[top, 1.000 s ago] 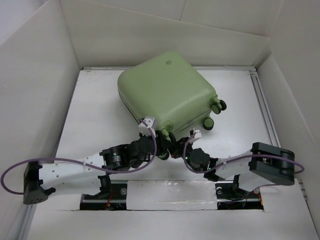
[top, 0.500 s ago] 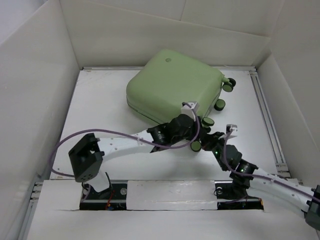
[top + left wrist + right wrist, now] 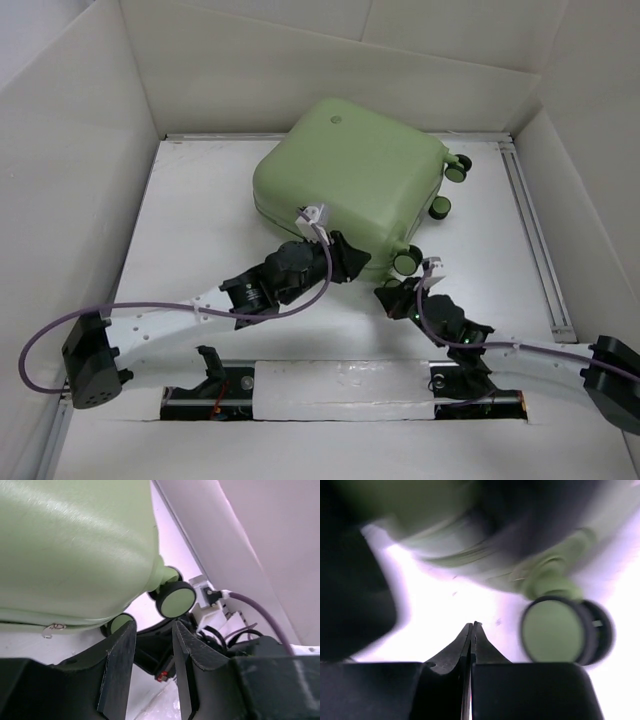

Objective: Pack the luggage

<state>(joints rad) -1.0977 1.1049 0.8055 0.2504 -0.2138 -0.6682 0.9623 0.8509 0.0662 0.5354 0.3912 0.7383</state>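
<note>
While closed, glossy pale green luggage (image 3: 345,185), round-cornered; left fingers (image 3: 117,670) narrowly apart, right fingers (image 3: 445,685) together.

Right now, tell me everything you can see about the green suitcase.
The suitcase is a pale green, smooth, glossy hard shell with rounded corners and a small round emblem on top. It looks closed and lies flat, turned at an angle, on the white table toward the back. Green-and-black wheels stick out on its right end. The left gripper sits at its near edge, open; contact cannot be confirmed. The right gripper, shut, is beside the nearest wheel.
</note>
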